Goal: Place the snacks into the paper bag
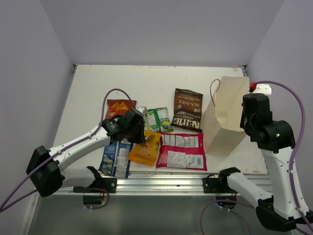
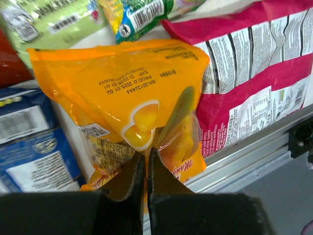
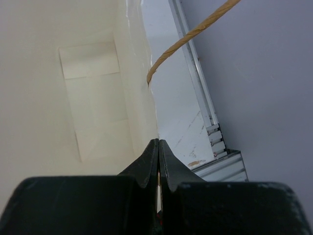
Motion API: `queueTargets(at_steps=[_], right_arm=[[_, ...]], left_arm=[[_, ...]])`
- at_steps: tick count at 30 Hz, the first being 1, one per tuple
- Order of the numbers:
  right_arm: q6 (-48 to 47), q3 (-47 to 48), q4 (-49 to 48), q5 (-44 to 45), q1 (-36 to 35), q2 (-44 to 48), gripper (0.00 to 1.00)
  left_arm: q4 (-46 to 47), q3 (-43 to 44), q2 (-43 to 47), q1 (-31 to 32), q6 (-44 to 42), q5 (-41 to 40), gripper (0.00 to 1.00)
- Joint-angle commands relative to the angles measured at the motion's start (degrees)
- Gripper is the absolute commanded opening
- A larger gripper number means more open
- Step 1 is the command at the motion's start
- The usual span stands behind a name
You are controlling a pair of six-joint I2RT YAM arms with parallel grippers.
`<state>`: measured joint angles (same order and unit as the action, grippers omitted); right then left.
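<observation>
My left gripper (image 1: 141, 138) is shut on the near edge of the orange-yellow packet (image 1: 145, 150), pinched between the jaws in the left wrist view (image 2: 122, 93). Around it lie the blue packet (image 1: 116, 157), the magenta packet with white panels (image 1: 181, 151), the green packet (image 1: 159, 119), the small pale green packet (image 1: 142, 110), the red Doritos (image 1: 120, 106) and the brown sea-salt chips (image 1: 187, 108). The tan paper bag (image 1: 224, 117) stands tilted at the right. My right gripper (image 1: 246, 117) is shut on the bag's rim (image 3: 146, 127), beside a loop handle (image 3: 190, 34).
An aluminium rail (image 1: 161, 183) runs along the near table edge, just below the packets. White walls close the table on the left, back and right. The bag's open mouth (image 1: 234, 100) faces up and to the right, under the right arm.
</observation>
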<state>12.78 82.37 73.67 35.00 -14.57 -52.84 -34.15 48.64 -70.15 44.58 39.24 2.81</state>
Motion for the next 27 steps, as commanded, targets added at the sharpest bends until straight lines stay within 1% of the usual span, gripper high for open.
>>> queueTargets(at_steps=[1,2,3,5,6,8,9,10,11,12,13,14,15,16,17,18,20,22,24,27], right_arm=[[-1.4,1.5,-0.1,0.2,0.1,0.3,0.0],[-1.4,1.5,0.0,0.2,0.1,0.3,0.0],[-1.5,1.6,0.1,0.3,0.1,0.5,0.0],[-1.5,1.5,0.2,0.2,0.1,0.5,0.0],[-1.5,1.4,0.2,0.1,0.1,0.6,0.0],[-1.5,1.3,0.2,0.0,0.1,0.8,0.0],[-1.5,1.0,0.1,-0.1,0.1,1.0,0.0],[-1.6,0.9,0.1,-0.2,0.1,1.1,0.0],[-1.6,0.9,0.0,-0.4,0.1,1.0,0.0],[-1.6,0.7,0.0,-0.7,0.0,1.2,0.0],[-1.7,0.5,-0.1,-0.8,0.1,1.3,0.0],[-1.7,0.4,-0.1,-1.0,0.1,1.4,0.0],[-1.7,0.3,-0.2,-1.3,0.1,1.5,0.0],[-1.8,0.2,-0.3,-1.3,0.1,1.5,0.0],[-1.9,0.1,-0.3,-1.4,0.1,1.6,0.0],[-1.9,0.1,-0.3,-1.5,0.1,1.6,0.0],[-2.0,0.1,-0.3,-1.7,0.1,1.8,0.0],[-2.0,0.0,-0.4,-2.0,0.1,1.9,0.0],[-2.0,-0.3,-0.3,-2.0,0.1,2.3,0.0],[-2.1,-0.3,-0.2,-2.0,0.1,2.5,0.0]], left_arm=[[-1.7,18.6,-1.9,1.4,-2.2,-6.7,0.0],[-3.0,22.7,-3.0,1.9,-2.5,-8.1,0.0],[-3.5,30.9,-5.4,2.7,-3.0,-8.8,0.0],[-3.8,38.9,-8.1,3.5,-3.5,-9.7,0.0],[-3.7,47.2,-11.3,4.1,-4.1,-9.7,0.0],[-4.0,55.8,-15.0,4.8,-4.7,-9.5,0.0],[-3.8,64.9,-19.1,5.7,-5.4,-9.4,0.0],[-3.6,69.4,-21.2,6.2,-5.8,-9.4,0.0],[-2.9,74.0,-23.3,6.8,-6.2,-10.3,0.0],[-2.3,82.8,-27.6,8.1,-6.9,-10.7,0.0],[-1.4,86.6,-29.6,8.7,-6.9,-11.0,0.0],[2.5,89.3,-31.2,9.0,-6.8,-10.8,0.0],[5.9,90.7,-32.8,9.9,-6.2,-10.4,0.0],[9.9,89.8,-32.9,10.3,-5.2,-9.6,0.0],[17.6,87.5,-33.3,11.1,-2.9,-7.8,0.0],[20.4,87.2,-34.0,11.5,-1.8,-7.1,0.0],[23.2,89.5,-37.6,12.5,-0.1,-6.2,0.0],[24.0,90.6,-39.9,14.6,0.0,-5.7,0.0],[27.6,88.7,-41.6,16.1,0.4,-3.9,0.0],[30.3,88.1,-44.3,17.8,0.1,-3.1,0.0]])
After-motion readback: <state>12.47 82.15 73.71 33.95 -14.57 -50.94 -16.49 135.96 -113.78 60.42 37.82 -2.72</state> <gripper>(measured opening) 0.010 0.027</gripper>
